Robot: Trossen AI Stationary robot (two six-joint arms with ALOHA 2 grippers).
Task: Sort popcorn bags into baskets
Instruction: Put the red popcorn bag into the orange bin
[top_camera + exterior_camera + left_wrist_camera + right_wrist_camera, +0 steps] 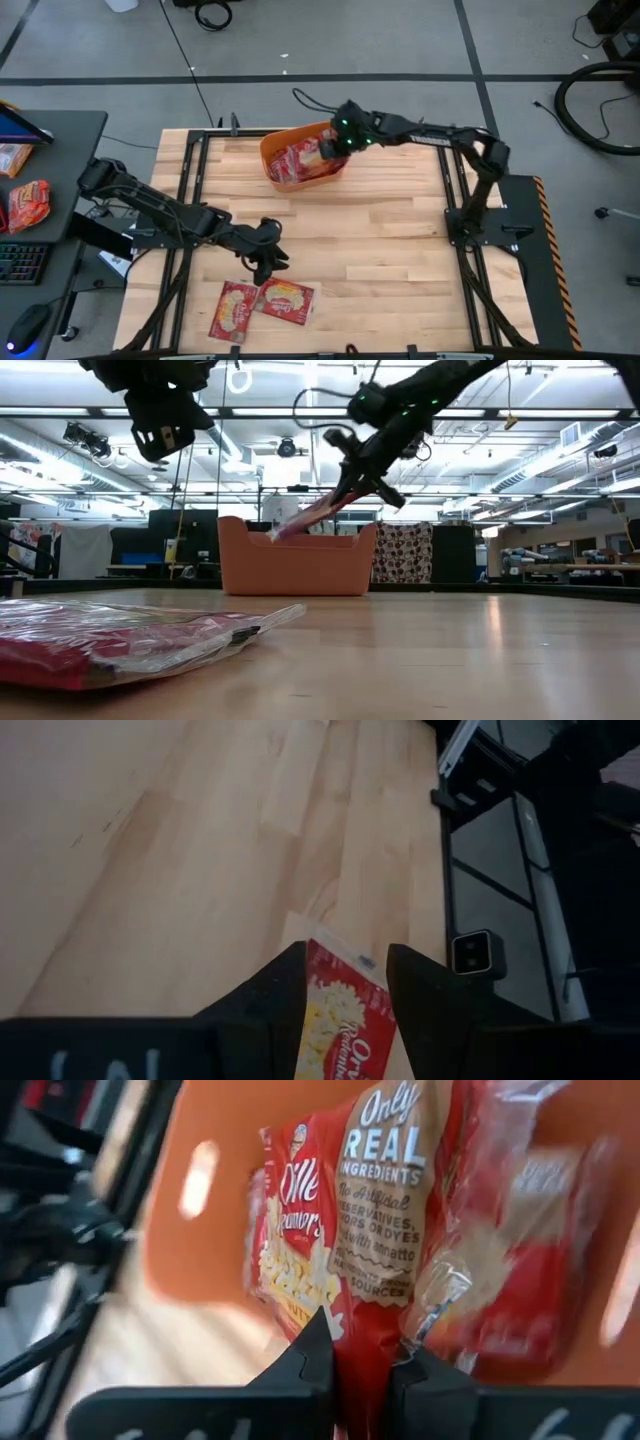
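Jaws of the right gripper (360,1365) pinch a popcorn bag (350,1230), tilted over the orange basket (300,155); release it low inside. Well away from the basket, the left gripper (268,255), jaws apart, hovers above two bags (262,303).

The popcorn bag (350,1250) held in the right gripper (362,1355) carries the words "Only REAL INGREDIENTS" on its tan side panel; the smaller lines under them are not fully readable. The packet (345,1020) below the left gripper (345,982) shows the letters "Orv".
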